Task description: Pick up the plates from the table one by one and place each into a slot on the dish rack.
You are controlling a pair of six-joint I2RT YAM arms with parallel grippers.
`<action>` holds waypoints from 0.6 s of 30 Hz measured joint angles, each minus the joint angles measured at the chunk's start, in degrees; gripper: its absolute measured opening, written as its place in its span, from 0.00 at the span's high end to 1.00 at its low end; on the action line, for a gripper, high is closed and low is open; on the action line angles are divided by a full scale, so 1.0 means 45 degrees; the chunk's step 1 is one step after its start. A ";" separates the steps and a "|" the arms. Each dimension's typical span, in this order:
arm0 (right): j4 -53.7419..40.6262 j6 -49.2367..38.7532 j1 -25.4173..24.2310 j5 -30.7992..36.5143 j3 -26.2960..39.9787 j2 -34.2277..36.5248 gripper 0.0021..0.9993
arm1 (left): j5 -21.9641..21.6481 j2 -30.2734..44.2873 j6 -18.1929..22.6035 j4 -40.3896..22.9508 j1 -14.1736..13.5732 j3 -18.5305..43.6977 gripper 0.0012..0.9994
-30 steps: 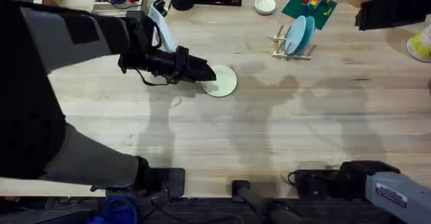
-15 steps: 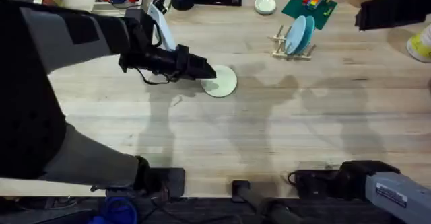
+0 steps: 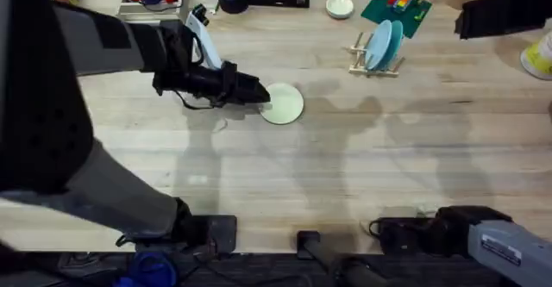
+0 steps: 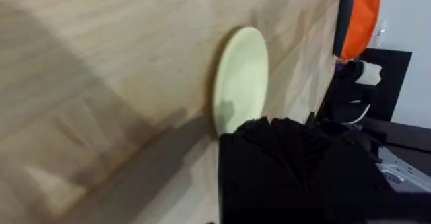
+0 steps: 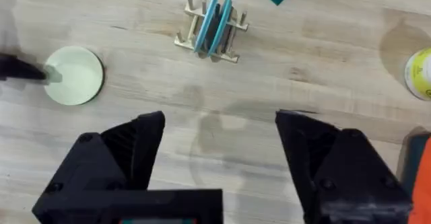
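Your left gripper has crept to the cream plate's rim, plate flat on the table; I can't tell its fingers; right gripper spread wide

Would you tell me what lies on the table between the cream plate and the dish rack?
Nothing: bare table runs from the cream plate to the dish rack, crossed only by shadows. The overhead and right wrist views both show it.
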 joint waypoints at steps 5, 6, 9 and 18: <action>0.0000 -0.0003 0.0000 0.0000 0.0000 -0.0002 0.01 | -0.0354 0.1065 -0.0051 0.0444 -0.0078 0.0000 0.96; 0.0000 0.0002 0.0000 -0.0005 0.0000 -0.0002 0.01 | -0.0343 0.1222 -0.0111 0.0439 -0.0073 0.0010 0.96; 0.0000 0.0001 0.0000 0.0000 0.0000 -0.0002 0.01 | -0.0421 0.1407 -0.0174 0.0401 -0.0073 0.0035 0.96; 0.0000 -0.0003 0.0000 0.0000 0.0000 0.0003 0.00 | -0.0416 0.1431 -0.0256 0.0406 -0.0073 0.0044 0.96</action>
